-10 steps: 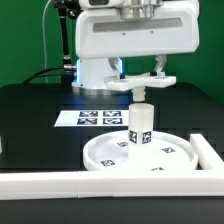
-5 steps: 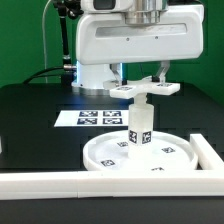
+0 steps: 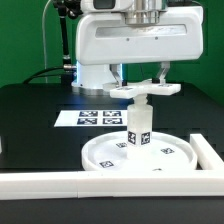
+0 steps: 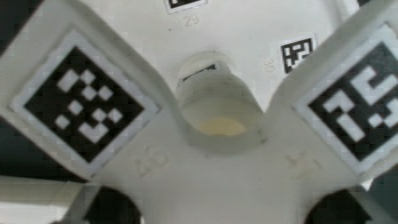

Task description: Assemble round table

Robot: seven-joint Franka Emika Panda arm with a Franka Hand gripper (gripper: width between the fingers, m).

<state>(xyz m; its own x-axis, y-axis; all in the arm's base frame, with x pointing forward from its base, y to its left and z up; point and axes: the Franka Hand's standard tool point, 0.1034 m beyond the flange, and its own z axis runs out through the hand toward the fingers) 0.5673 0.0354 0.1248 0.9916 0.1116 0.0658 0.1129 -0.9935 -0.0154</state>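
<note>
The large round disc point(image 3: 102, 152) lies on the black table, and the short post point(image 3: 139, 126) stands upright at its middle. My gripper point(image 3: 143, 82) is shut on the flat cross-shaped piece point(image 3: 144, 90) and holds it level just above the post's top. In the wrist view the cross-shaped piece point(image 4: 214, 165) fills the frame, with a tag on each of two arms. The post point(image 4: 217, 105) shows between those arms. My gripper point(image 4: 228, 208) shows only as dark fingers at the picture's edge.
The marker board point(image 3: 92, 117) lies on the table behind the disc. A long white border bar point(image 3: 40, 183) runs along the front, and another point(image 3: 209, 150) runs along the exterior view's right, close to the disc.
My gripper has come down a little with the cross-shaped piece, closer to the post's top. The disc and post have moved slightly to the exterior view's left.
</note>
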